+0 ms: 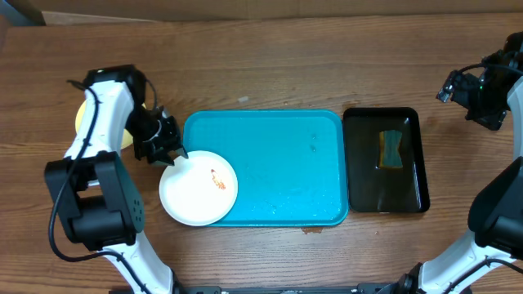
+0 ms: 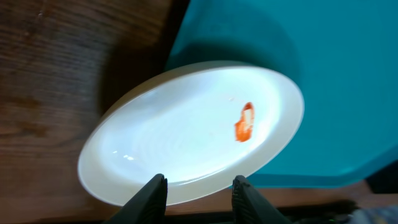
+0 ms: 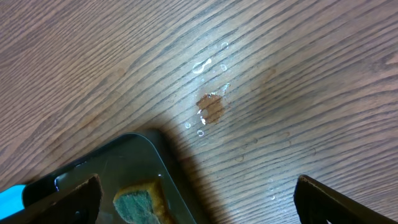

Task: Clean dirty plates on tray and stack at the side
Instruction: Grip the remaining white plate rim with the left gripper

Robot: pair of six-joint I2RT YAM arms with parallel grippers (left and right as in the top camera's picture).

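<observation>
White plate (image 1: 192,198), orange-red smear (image 1: 217,181), overhangs tray (image 1: 278,171) corner; left jaws part-open, right jaws wide, empty.

Glossy plate (image 2: 186,143), smooth plastic tray (image 1: 278,163) (wet sheen), grained wood table (image 1: 245,73).

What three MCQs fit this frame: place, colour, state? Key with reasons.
1. The white plate lies: A) flat mid-tray B) off the tray entirely C) across the tray's near-left corner.
2. Its smear is: A) green B) orange-red C) blue.
3. The right gripper is: A) open, empty B) shut, empty C) shut on a cup.
C: the overhead view shows it overhanging the table.
B: the left wrist view shows the colour.
A: jaws wide apart, nothing between.
</observation>
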